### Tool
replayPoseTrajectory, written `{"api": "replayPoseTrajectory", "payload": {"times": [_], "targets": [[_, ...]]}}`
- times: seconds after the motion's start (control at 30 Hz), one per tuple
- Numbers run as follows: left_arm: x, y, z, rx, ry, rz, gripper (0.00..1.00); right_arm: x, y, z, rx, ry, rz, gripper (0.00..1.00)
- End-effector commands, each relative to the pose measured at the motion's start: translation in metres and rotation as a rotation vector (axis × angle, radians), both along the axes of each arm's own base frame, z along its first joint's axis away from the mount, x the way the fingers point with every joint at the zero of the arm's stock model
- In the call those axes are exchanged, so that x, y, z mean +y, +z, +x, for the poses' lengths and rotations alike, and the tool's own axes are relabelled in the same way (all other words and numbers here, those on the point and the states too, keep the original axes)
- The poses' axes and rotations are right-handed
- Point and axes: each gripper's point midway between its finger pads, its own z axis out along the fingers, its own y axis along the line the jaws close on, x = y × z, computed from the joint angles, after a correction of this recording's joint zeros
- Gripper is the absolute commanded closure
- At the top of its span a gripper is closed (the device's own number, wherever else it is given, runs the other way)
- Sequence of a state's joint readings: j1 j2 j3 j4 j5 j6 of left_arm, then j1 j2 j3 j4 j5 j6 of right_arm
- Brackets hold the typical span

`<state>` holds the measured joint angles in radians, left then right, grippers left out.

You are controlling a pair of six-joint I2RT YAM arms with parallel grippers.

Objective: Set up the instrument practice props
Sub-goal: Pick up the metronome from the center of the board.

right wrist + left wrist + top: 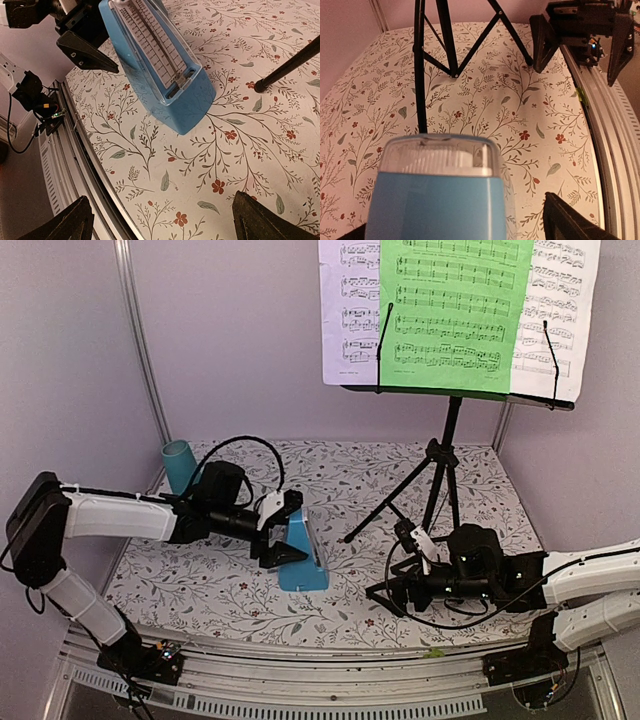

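- Two claws are in view, both spread wide and gripping nothing. The left claw [290,533] straddles the metronome [302,555], and the right claw [398,565] hangs low over the table [200,585] near the stand's feet.
- We find the metronome standing on its base on the flowered table, towards the front edge. It is left of the music stand [440,465], whose desk already carries the music sheets [455,310].
- From the left wrist view, its top sits between the fingers. Bare tablecloth shows between it and one finger [570,220], so we judge nothing is pinched.
- We expect a stiff, fairly light case, smooth and tapered, so a squeeze high up could slide off. The clear front cover looks fragile.
- We would take it low on the two blue side faces, off the pendulum window.
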<state>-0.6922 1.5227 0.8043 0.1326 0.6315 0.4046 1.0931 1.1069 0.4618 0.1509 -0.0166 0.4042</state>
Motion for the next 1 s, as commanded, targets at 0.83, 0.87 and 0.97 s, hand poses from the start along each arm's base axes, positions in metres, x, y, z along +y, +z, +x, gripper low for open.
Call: {"api": "replayPoseTrajectory", "payload": {"times": [0.83, 0.87, 0.97], "targets": [[-0.007, 0.048, 0.007, 0.042, 0.36, -0.273, 1.0, 0.003, 0.006, 0.015, -0.006, -0.093, 0.039, 0.0], [-0.007, 0.055, 0.009, 0.044, 0.408, -0.295, 1.0, 0.006, 0.007, 0.016, -0.005, -0.095, 0.039, 0.0], [-0.006, 0.079, 0.012, 0.071, 0.513, -0.375, 1.0, 0.016, 0.009, 0.02, 0.003, -0.091, 0.04, 0.03]]}}
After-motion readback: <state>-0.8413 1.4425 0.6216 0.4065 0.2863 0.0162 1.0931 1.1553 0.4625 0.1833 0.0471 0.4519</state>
